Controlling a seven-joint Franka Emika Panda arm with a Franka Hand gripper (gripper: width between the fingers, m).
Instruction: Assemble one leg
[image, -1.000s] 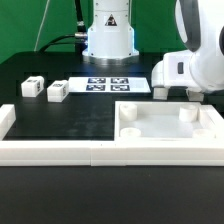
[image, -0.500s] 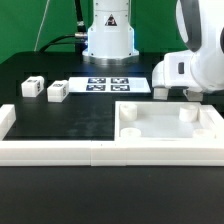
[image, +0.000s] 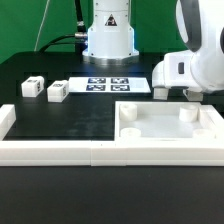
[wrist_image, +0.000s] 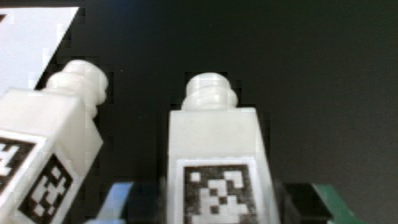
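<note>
From the wrist view I had the leg (wrist_image: 221, 140) straight ahead of the camera: a white block with its black-and-white tag facing the lens and a rounded peg on the end pointing away. The fingers (wrist_image: 121, 203) stood one on each side of it, closed on it. A dark strip showed between each finger and the block, but they were clamping the leg. A second leg (wrist_image: 48, 130) lay just beside the first, angled a little off it, with a band of black desk (wrist_image: 320, 60) between the two. It also had its tag up and its peg pointing away. Beyond it a flat white sheet (wrist_image: 32, 45) showed — I couldn't tell which part that was.

In the exterior view the arm (image: 195, 60) hung low over the far right of the desk, just right of the marker board (image: 118, 84) and behind the large square panel (image: 165, 128). That put the leg there too, though I couldn't make it out from this side. The panel lay flat at the near right, against the white rail (image: 60, 152) along the near edge. Two small tagged blocks — one (image: 33, 87) and another (image: 57, 92) — sat close together at the far left, well apart from the arm.
</note>
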